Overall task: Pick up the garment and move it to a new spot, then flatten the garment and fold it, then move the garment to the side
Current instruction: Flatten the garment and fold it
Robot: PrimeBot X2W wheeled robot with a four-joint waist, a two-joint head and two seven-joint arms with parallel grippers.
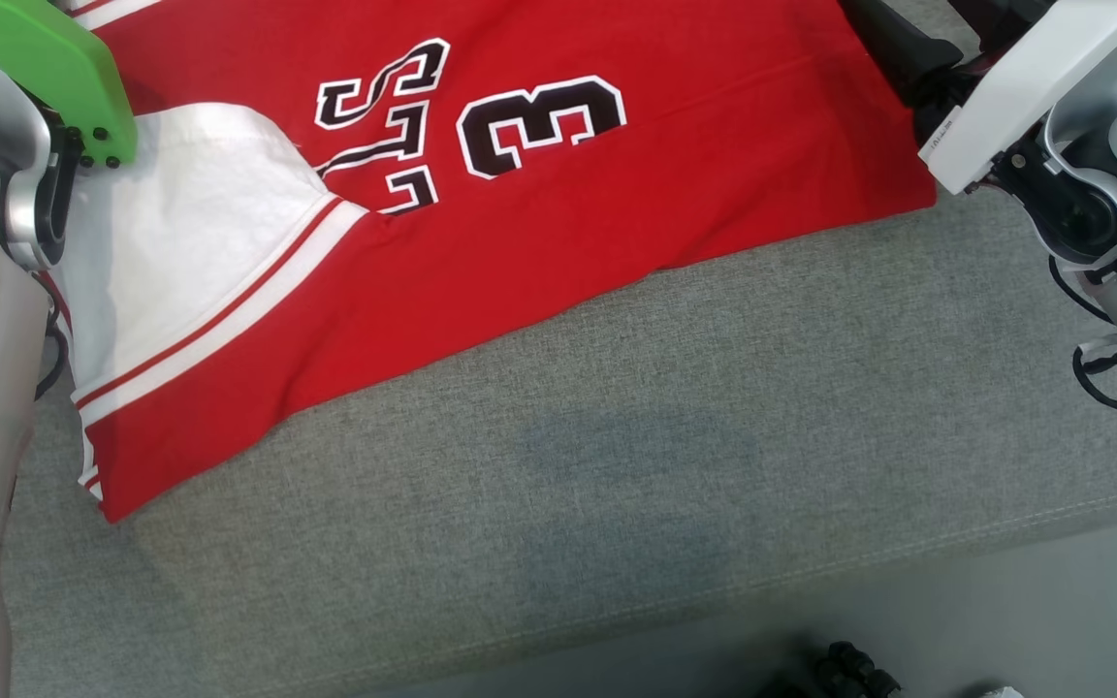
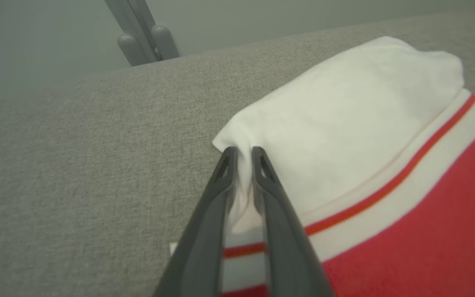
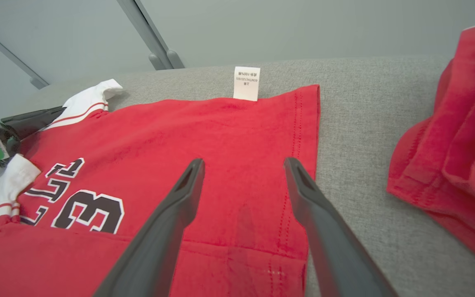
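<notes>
Garment (image 1: 558,223) lay flat on grey cushion (image 1: 714,436), toward its far edge. Soft, light, limp knit that would likely sag and drag, so best held at edges and corners. Left gripper (image 2: 243,152) was pinched on the white sleeve (image 2: 344,123) edge, cloth bunched between the fingers. Right gripper (image 3: 243,165) was spread wide, hovering over the hem corner and gripping nothing. Long axis ran left-right in the head view: sleeve end to robot's left, hem to its right, slightly slanted.
</notes>
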